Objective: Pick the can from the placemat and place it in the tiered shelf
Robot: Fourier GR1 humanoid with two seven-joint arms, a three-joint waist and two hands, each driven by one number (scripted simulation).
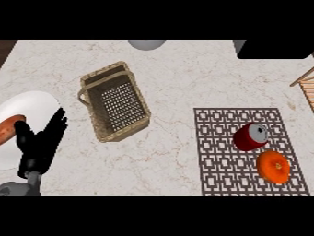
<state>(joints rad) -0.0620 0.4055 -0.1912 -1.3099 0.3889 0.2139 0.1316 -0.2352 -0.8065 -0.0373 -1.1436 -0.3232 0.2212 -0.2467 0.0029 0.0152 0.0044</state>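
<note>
- The robot's left hand [38, 143], black with a grey forearm behind it, is showing at the lower left of the head view with its fingers straight and spread upward, holding nothing.
- That hand is lying over the right edge of a white round plate [13, 110], and a long orange sweet potato [2, 132] is sitting on the plate just left of the fingers.
- The red cylindrical can [252, 136] with the silver top is standing upright on the dark brown lattice-patterned placemat [220, 152], in the mat's upper right part.
- A round orange fruit [273, 166] is sitting on the same mat, just below and to the right of the can; I cannot tell whether the two are touching.
- A woven wicker basket [95, 108] with a mesh bottom is standing at a slant on the pale marble counter [186, 69], between the plate and the mat, and apart from both.
- The light wooden tiered shelf [312, 87] is showing at the right edge, well apart from the can, with the right hand's black fingers over it.
- A grey rounded object [146, 44] is peeking in at the top edge, and a black block [282, 48] is filling the upper right corner.
- The right hand is showing only in part, at the right edge.
</note>
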